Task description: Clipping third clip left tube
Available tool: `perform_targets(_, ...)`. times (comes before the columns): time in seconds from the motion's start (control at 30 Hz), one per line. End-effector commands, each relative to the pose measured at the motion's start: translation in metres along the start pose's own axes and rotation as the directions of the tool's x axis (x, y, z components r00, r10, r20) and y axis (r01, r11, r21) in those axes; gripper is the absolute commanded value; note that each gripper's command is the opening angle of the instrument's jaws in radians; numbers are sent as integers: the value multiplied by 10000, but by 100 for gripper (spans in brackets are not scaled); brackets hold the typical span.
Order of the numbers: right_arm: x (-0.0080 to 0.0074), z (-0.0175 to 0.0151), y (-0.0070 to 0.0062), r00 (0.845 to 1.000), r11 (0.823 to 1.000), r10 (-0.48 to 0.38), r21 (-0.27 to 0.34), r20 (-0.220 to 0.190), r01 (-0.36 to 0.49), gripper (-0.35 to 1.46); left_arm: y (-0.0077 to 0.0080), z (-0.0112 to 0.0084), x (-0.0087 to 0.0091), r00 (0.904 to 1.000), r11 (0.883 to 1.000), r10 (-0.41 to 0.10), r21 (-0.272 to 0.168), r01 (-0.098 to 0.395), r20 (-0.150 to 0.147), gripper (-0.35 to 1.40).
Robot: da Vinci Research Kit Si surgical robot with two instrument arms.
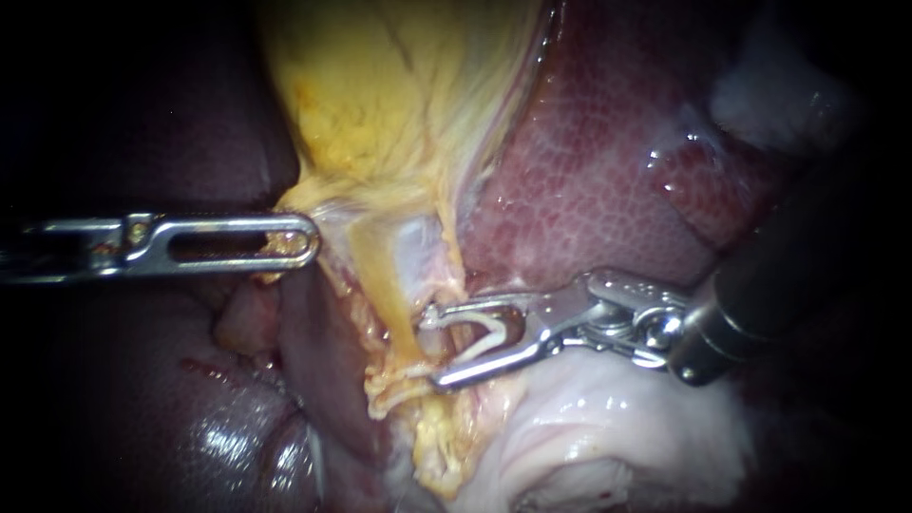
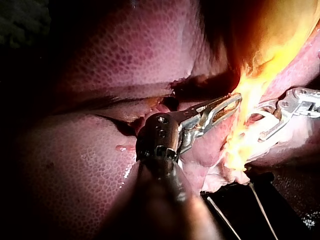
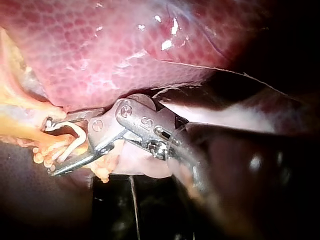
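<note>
Right instrument's end effector is spread wide and carrying a white clip, one leg seated against each jaw, not yet squeezed. The mouth points at the left tube, the yellowish cord running down from the gallbladder. The upper jaw's tip sits right at the cord and the lower one reaches under it. The right wrist view gives the same read, with the end effector agape, the clip bowed inside it and yellow strands at its tips. Whether the tube lies fully between the legs, I can't tell. No earlier clips can be made out on the cord from here.

Over on the other side, the left instrument's end effector is clenched on the gallbladder's lower edge and holds that tissue out toward its own side, so the cord looks taut. The left wrist view agrees, showing its jaws biting into yellow tissue. The liver glistens behind it all.

This looks like the positioning step, just short of firing. The next move calls for a small advance so both legs pass clear beyond the tube, square across it, then a firm close, with the left hold kept steady.
</note>
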Motion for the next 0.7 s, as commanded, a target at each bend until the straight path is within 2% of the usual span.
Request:
perform_targets(0.03, -2, 4, 0, 10000, 10000, -21, 27, 18, 21, 60, 0, 0, 0, 10000, 10000, -2, -9, 2, 3, -35)
perform_targets(0.23, -3, 18, -4, 9999, 9997, 58, 240, 88, -60, 60, 0, 0, 0, 10000, 10000, -2, -10, 2, 4, -35)
perform_targets(0.5, 7, 19, -21, 9984, 9948, 411, 943, -382, -373, 60, 1, 0, 0, 10000, 10000, 0, -6, 0, 1, -35)
perform_targets(0.7, 25, 17, -35, 9950, 9888, 619, 1406, -786, -504, 60, 2, -1, 0, 10000, 10000, 2, -1, -2, -4, -35)
